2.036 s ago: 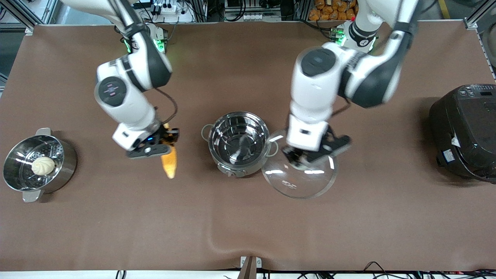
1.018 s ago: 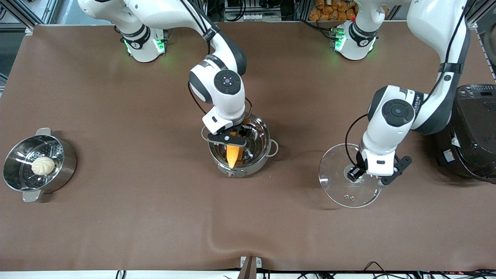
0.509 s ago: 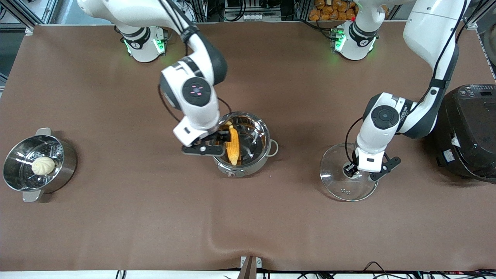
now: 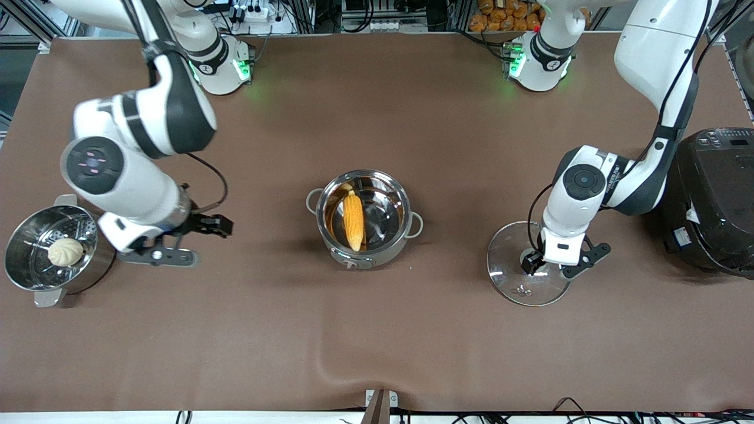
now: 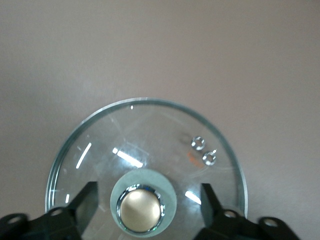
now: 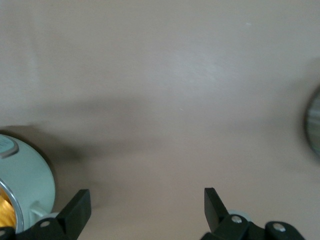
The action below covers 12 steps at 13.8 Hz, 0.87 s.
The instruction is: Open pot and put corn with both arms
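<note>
The steel pot [image 4: 393,242] stands open at the table's middle with the yellow corn [image 4: 353,219] lying in it. Its glass lid [image 4: 508,277] lies flat on the table toward the left arm's end. My left gripper [image 4: 536,260] is low over the lid, open, with its fingers [image 5: 86,201] apart on either side of the copper knob [image 5: 139,209] and not touching it. My right gripper [image 4: 204,228] is open and empty over bare table between the pot and the steamer pot. The right wrist view shows the pot's wall [image 6: 27,177] beside my open right gripper [image 6: 145,202].
A steel steamer pot [image 4: 100,253] holding a pale bun [image 4: 65,251] stands at the right arm's end. A big black electric cooker [image 4: 710,200] stands at the left arm's end, close beside the left arm's elbow.
The right gripper brought the corn to the pot, let it go inside, and swung away toward the steamer pot. The left gripper carried the lid away from the pot and set it down.
</note>
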Available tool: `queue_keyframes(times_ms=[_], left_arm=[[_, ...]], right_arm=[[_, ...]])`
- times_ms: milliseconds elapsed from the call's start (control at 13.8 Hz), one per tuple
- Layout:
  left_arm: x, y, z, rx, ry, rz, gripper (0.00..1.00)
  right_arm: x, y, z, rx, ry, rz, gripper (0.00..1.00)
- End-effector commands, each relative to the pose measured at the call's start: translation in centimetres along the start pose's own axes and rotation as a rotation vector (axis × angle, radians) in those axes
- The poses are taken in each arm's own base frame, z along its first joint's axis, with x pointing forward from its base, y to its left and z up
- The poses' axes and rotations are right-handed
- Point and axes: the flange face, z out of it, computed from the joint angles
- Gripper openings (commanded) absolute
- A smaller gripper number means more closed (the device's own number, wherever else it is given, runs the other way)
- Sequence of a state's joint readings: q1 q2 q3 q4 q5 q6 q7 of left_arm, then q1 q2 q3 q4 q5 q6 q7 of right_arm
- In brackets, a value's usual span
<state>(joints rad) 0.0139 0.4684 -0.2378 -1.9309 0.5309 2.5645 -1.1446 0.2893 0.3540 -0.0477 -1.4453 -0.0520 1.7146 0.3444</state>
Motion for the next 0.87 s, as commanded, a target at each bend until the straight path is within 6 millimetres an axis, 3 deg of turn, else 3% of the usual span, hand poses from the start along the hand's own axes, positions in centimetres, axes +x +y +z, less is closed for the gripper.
queue_keyframes(times_ms=[0, 73, 218, 364, 582, 800], left_arm=[[2.0, -0.7, -5.5, -0.003, 0.080, 0.051, 1.00], [2.3, -1.0, -6.8, 0.028, 0.078, 0.072, 1.00], [2.5, -1.1, -9.8, 0.047, 0.075, 0.123, 1.00], [3.7, -1.1, -13.2, 0.037, 0.038, 0.143, 1.00], [6.6, -1.7, -19.8, 0.067, -0.085, 0.224, 1.00], [8.3, -4.1, -25.6, 0.059, -0.165, 0.339, 1.00]], right_arm=[[-1.0, 4.9, -4.8, -0.014, -0.062, 0.053, 1.00], [-1.9, 6.7, -7.3, 0.000, -0.029, 0.059, 1.00], [-2.8, 11.0, -10.3, 0.018, 0.015, 0.006, 1.00], [-4.1, 15.3, -11.2, 0.024, 0.027, 0.007, 1.00], [-4.9, 18.1, -11.4, 0.027, 0.027, -0.004, 1.00], [-6.2, 22.3, -11.2, 0.098, 0.022, -0.002, 1.00]])
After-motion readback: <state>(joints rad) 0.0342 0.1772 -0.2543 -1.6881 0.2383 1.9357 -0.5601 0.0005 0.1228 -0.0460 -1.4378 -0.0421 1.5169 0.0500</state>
